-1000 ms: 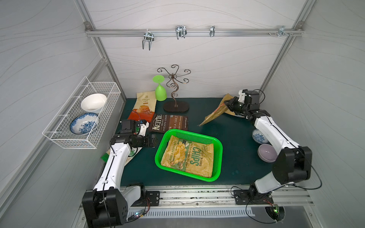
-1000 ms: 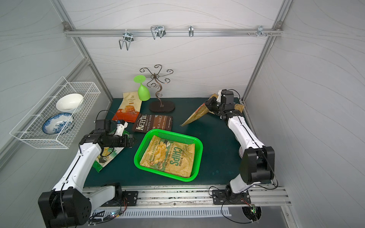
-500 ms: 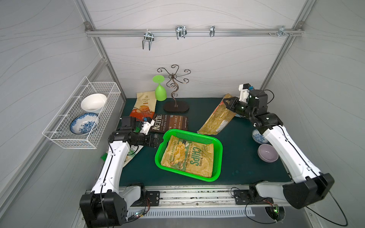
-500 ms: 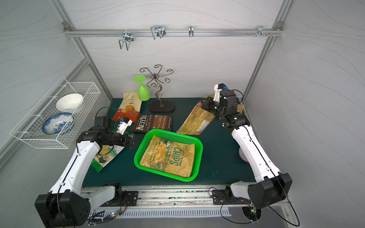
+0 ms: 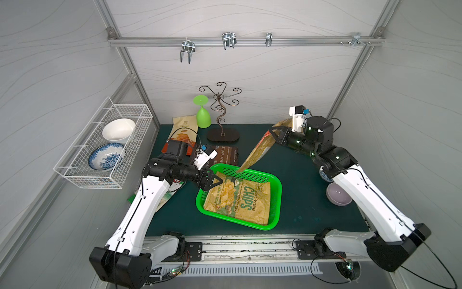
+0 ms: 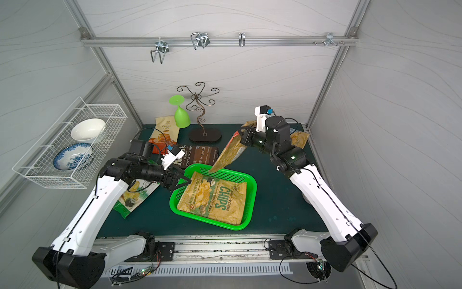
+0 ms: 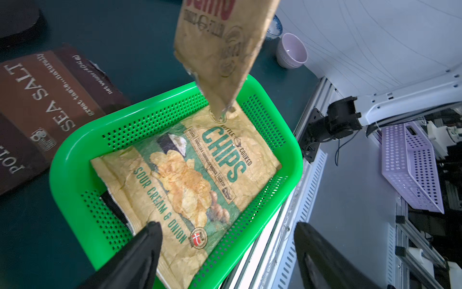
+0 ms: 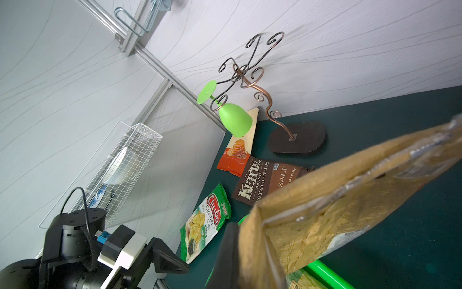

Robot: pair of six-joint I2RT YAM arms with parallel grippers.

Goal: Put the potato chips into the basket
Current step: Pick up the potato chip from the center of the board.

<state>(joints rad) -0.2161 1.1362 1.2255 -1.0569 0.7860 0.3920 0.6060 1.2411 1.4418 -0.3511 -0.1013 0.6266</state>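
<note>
Green basket (image 7: 65,160) on dark surface (image 7: 125,37), CHIPS bag (image 7: 190,172) flat inside, hanging bag (image 7: 222,50) with lower corner over it, brown bag (image 7: 50,100) just beside basket, lilac cup (image 7: 291,51) beyond, black fingers (image 7: 140,255) spread wide

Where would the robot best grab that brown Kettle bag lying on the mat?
Likely its short end toward the right arm, from above. The Kettle bag lies flat, so only a thin edge fits an end effector; its other end sits under the left arm.
</note>
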